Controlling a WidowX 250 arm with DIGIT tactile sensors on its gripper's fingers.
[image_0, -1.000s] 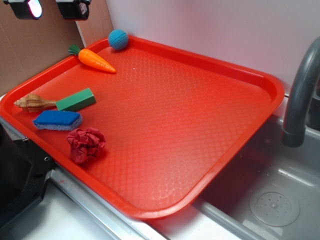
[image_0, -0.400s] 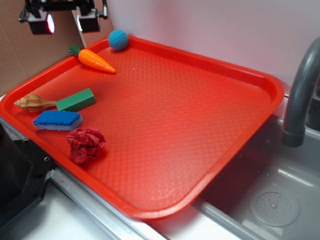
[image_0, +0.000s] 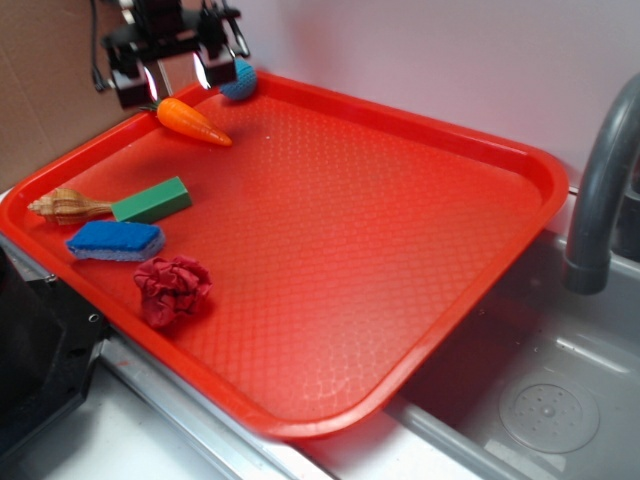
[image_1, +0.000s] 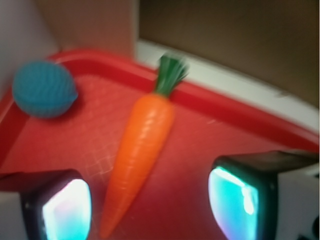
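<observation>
The black robot gripper (image_0: 170, 80) hangs over the far left corner of the big red plastic tray (image_0: 400, 330). Its two fingers are spread wide apart with nothing in them. The orange toy carrot with a green top (image_0: 193, 121) lies flat on the tray below the gap, and a small blue knitted ball (image_1: 44, 89) sits near it.

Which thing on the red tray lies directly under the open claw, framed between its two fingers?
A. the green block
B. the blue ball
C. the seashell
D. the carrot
D: in the wrist view the carrot lies framed between the two fingers of the open claw, with the blue ball off to one side.
</observation>
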